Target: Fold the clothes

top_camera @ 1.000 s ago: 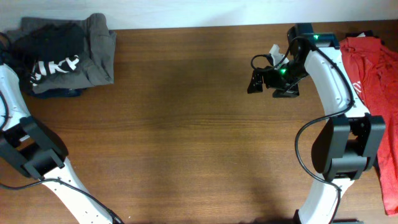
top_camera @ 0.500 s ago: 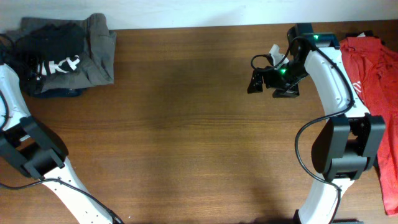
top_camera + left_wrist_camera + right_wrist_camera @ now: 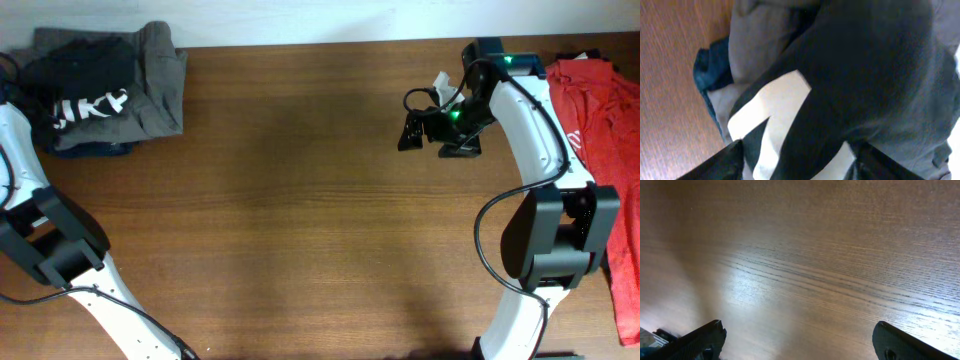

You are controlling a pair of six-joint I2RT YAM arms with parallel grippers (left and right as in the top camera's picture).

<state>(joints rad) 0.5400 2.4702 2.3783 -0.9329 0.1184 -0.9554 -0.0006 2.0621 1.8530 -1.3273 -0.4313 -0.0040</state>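
From the near edge the counter (image 3: 300, 220) runs bare across its whole middle, leaving wide room between the 2 arms. The left arm (image 3: 45, 245) stands at the near-left corner and reaches along the left edge toward the far-left corner. The right arm (image 3: 540, 140) stands at the near-right corner (its dark base block is by the right edge) and arches inward near the far edge. The right jaws (image 3: 412, 132) point down toward the counter, spread wide over bare wood with nothing between them.

At the far-left corner lies the pile: the black T-shirt (image 3: 85, 70) with white lettering (image 3: 90, 105) on a grey garment (image 3: 165, 85), and a blue cloth (image 3: 710, 65) under both. The left jaws (image 3: 795, 160) hang close above that lettering, parted, with the shirt beneath the gap. Whether the fingertips (image 3: 722, 162) touch it I cannot tell.

The red T-shirt (image 3: 600, 110) lies along the right edge by the far-right corner, well apart from the right jaws.
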